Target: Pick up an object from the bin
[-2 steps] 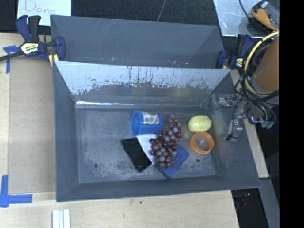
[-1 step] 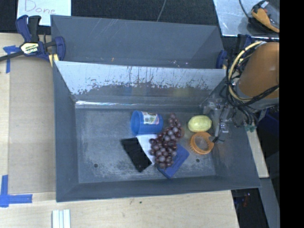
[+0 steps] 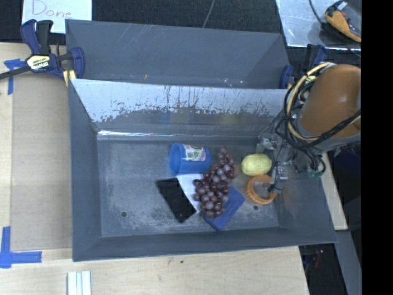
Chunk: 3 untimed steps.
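The grey metal bin (image 3: 86, 183) is the biggest thing here, its sloping walls closing on a flat floor. The floor's outer part near the 9 o'clock wall is bare, and there is open room along the 12 o'clock wall. Everything loose sits from just 9 o'clock of the centre out toward 3 o'clock, leaving only a narrow strip before the 3 o'clock wall. The arm (image 3: 328, 103), under a rounded orange-brown cover looped with cables, leans in over the rim at 3 o'clock and points steeply down. Its jaws are low at the 3 o'clock side of the orange ring; whether they are wide or narrow cannot be told, nor whether they touch it. Seven things lie in the bin, one of each. A bunch of purple grapes (image 3: 215, 183) sits at the centre. A blue can (image 3: 184, 157) with a pale label lies on its side at the bunch's 10 o'clock. A black flat block (image 3: 177, 200) is at the bunch's 8 o'clock, resting on a white piece (image 3: 188, 183). A blue flat piece (image 3: 226, 210) pokes out from under the grapes at 5 o'clock. A yellow-green fruit (image 3: 256, 164) lies at their 2 o'clock. The orange ring (image 3: 252, 192) lies flat just below that fruit, nearest the 3 o'clock wall.
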Each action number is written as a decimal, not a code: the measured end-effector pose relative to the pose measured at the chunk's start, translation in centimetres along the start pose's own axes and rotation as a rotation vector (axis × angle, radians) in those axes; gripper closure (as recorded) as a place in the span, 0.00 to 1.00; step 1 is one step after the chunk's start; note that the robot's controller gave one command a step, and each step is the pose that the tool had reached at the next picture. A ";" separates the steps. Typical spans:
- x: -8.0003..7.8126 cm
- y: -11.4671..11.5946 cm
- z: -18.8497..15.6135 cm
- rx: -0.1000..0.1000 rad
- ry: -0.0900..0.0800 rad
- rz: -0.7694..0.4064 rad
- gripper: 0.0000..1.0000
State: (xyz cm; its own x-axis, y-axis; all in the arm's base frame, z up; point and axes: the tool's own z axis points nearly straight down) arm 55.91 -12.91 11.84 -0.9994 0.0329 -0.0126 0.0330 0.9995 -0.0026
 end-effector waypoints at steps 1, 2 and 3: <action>-0.8 -1.7 5.1 0.000 0.002 0.043 0.00; -0.9 -1.6 4.8 0.000 -0.002 0.079 0.00; 0.5 1.9 4.6 0.003 -0.006 -0.146 1.00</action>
State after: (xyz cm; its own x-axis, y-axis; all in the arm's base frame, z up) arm 55.49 -11.02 7.24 -0.9935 -0.1123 -0.0183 -0.1122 0.9937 -0.0077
